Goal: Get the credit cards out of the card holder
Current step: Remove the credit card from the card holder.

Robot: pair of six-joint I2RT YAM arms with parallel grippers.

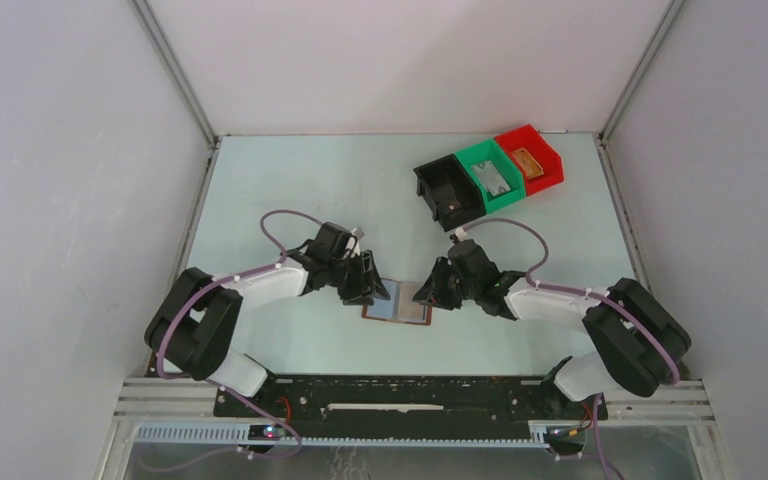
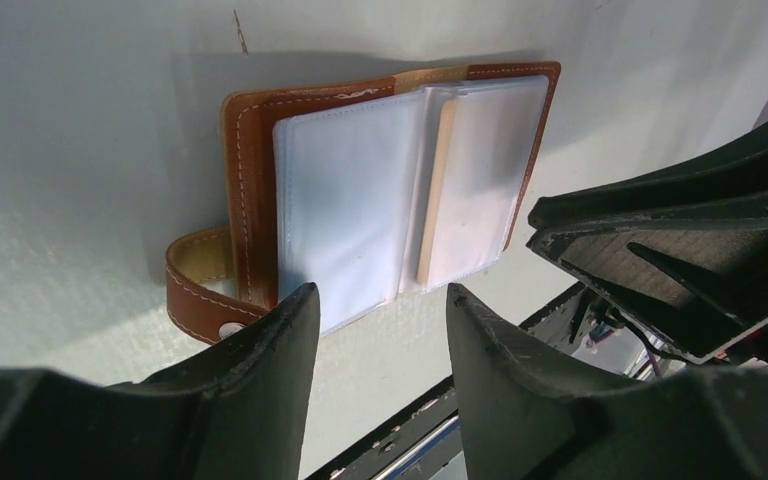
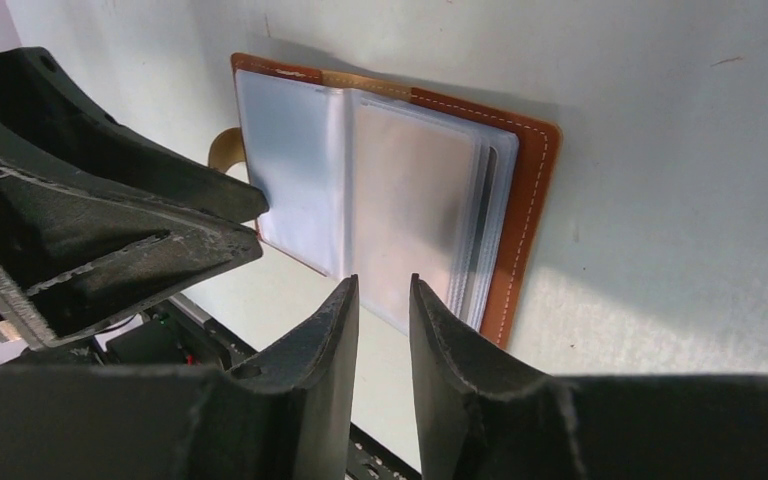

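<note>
The card holder (image 1: pixel 397 303) lies open, clear sleeves up. My left gripper (image 2: pixel 378 330) is at its left edge, fingers apart. My right gripper (image 3: pixel 380 310) is at its right edge, fingers narrowly apart and empty. A tan card (image 2: pixel 432 190) sits in one sleeve.

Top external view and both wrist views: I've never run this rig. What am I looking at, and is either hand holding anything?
Two robot arms are bolted at the near edge of the table. The top external view looks down from above and behind them. Each wrist view looks along that arm's own dark fingers. The brown card holder lies open, clear sleeves up, with a tan card in one. The left hand and right hand are poised at its edges, both open and holding nothing. Far right stand a black bin, a green bin with a grey card and a red bin with an orange card.
</note>
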